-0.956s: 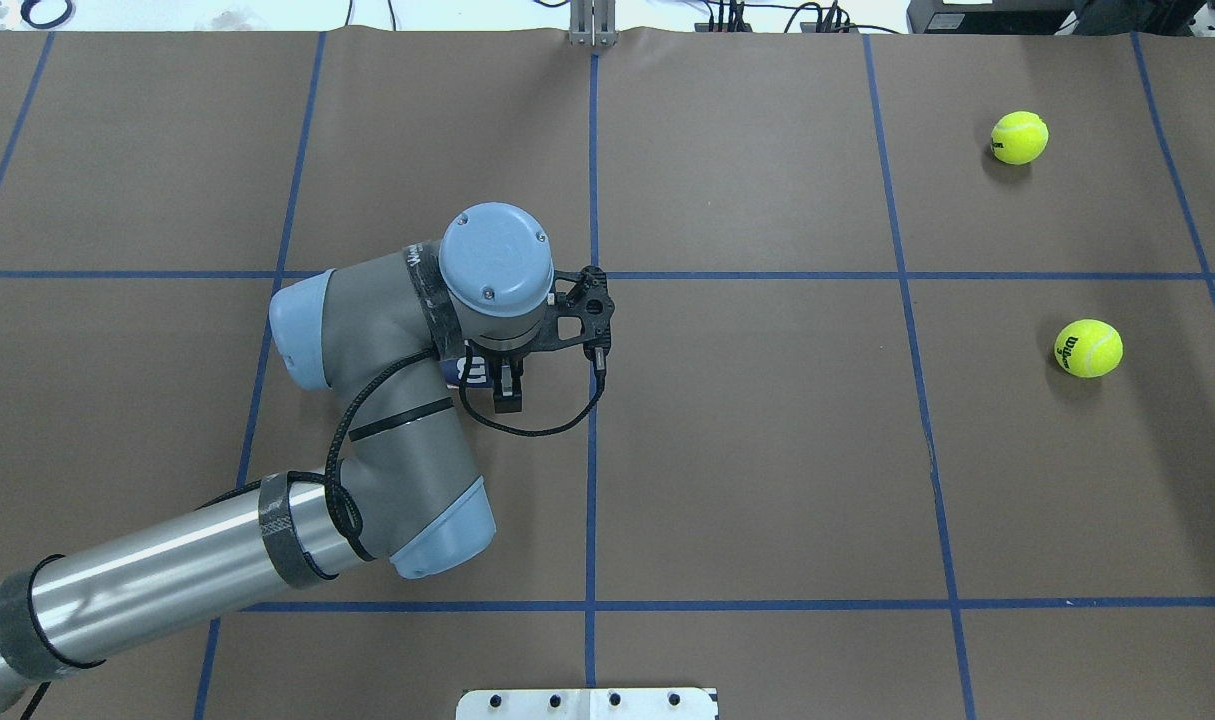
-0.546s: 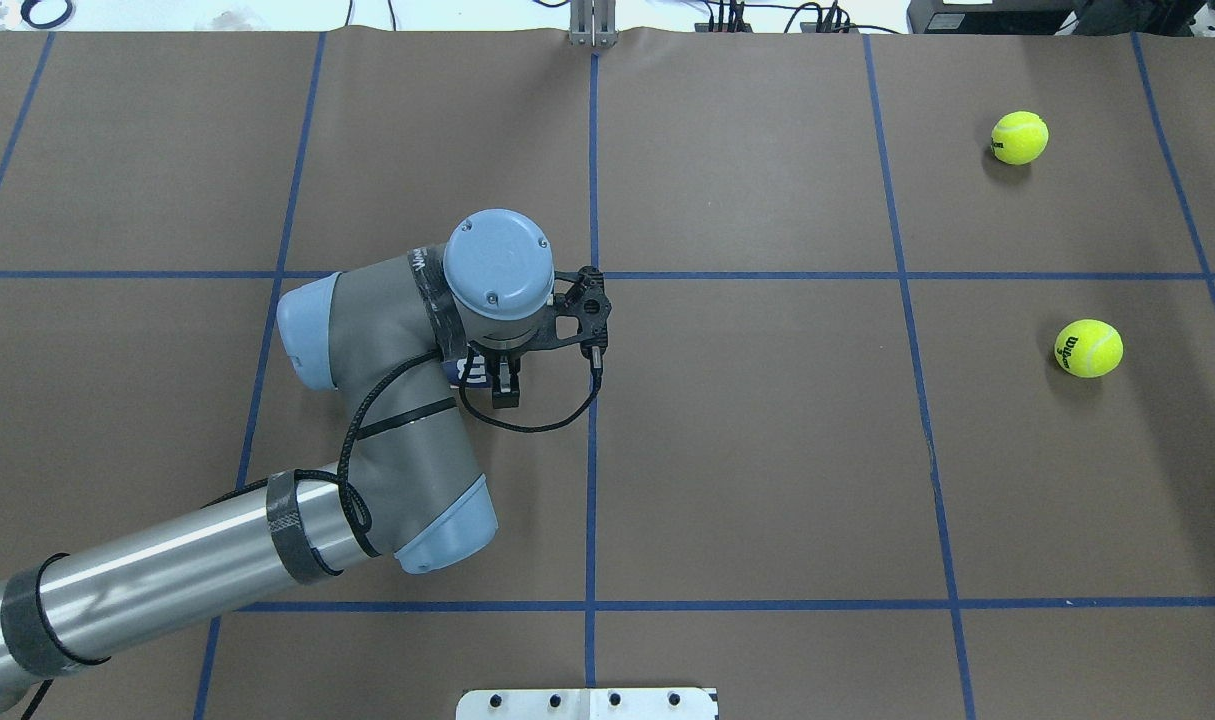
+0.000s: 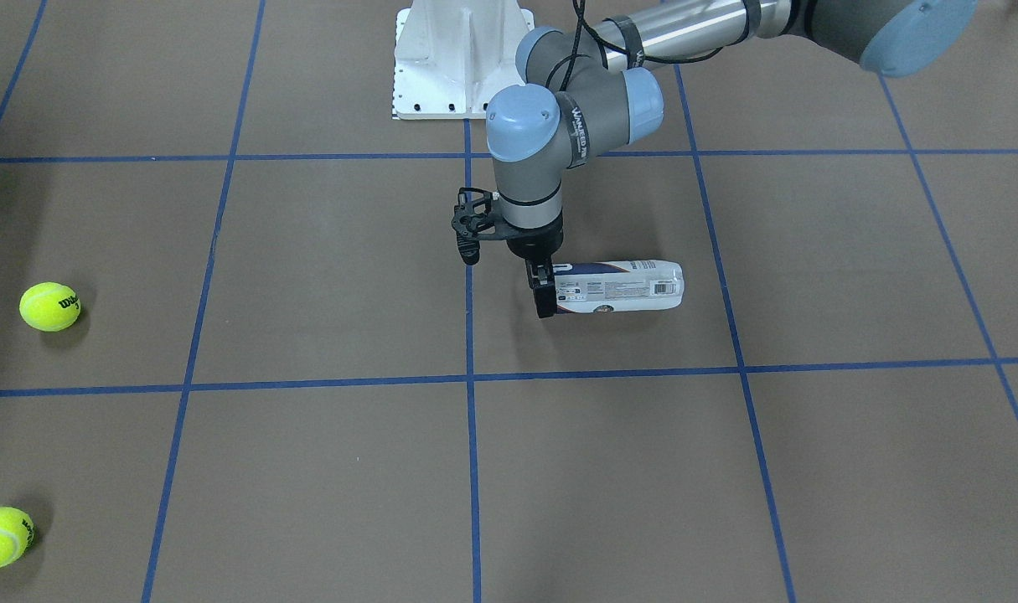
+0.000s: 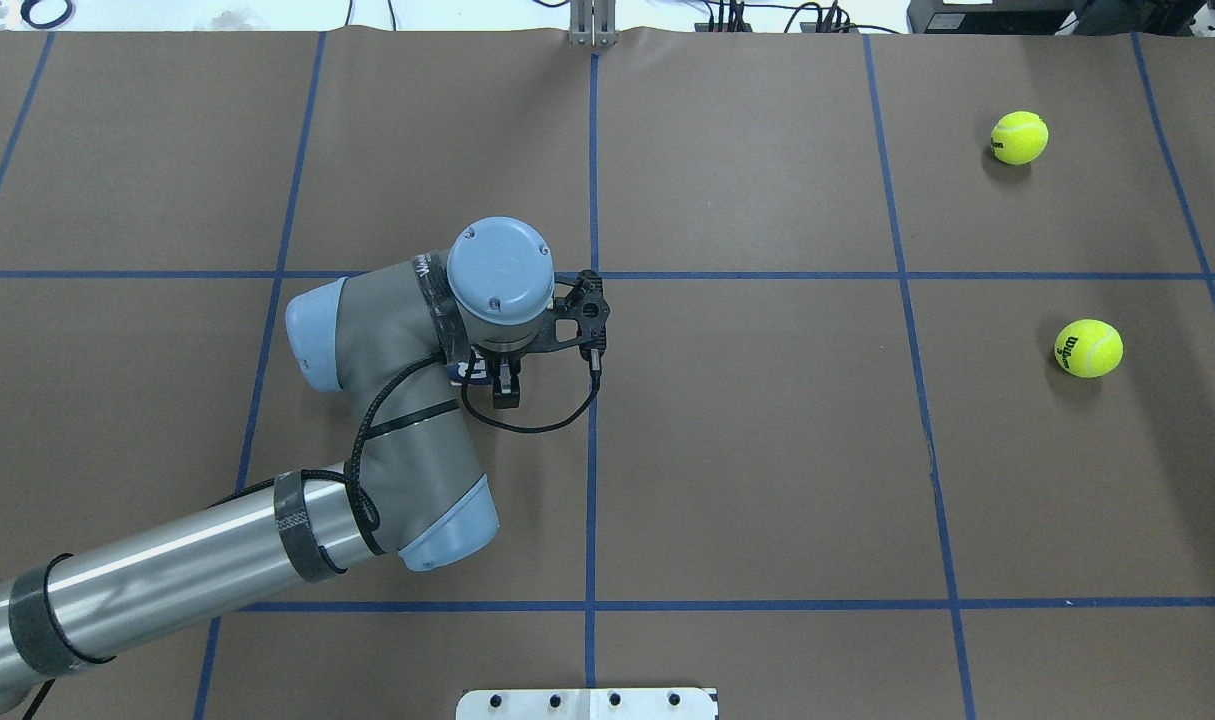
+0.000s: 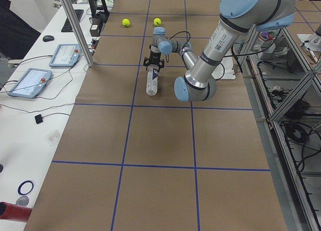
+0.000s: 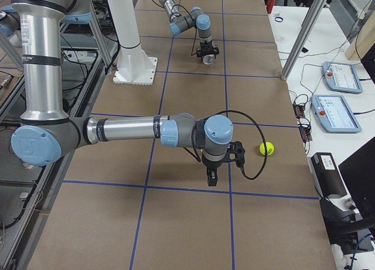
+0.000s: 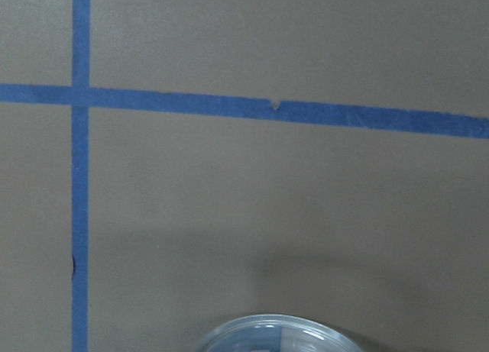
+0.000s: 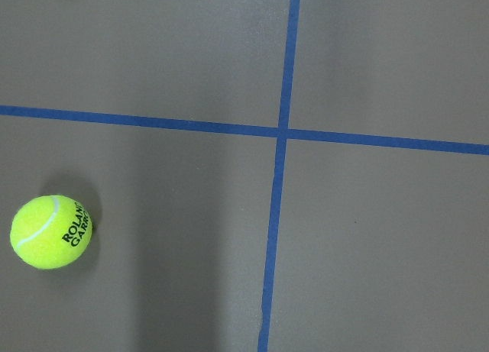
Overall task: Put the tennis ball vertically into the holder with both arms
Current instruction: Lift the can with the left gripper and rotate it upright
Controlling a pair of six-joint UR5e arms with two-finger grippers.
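Brown tabletop (image 4: 767, 450), blue grid: holder (image 3: 622, 287) lies on its side near centre, with the left gripper (image 3: 545, 295) pointing down at its rim end; clamping cannot be told. Farther off, the right gripper (image 6: 211, 177) hovers near a tennis ball (image 6: 266, 147); it is open.

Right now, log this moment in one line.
holder: lying on table | left hand: at holder's end, grip unclear | right hand: above table near tennis ball, open
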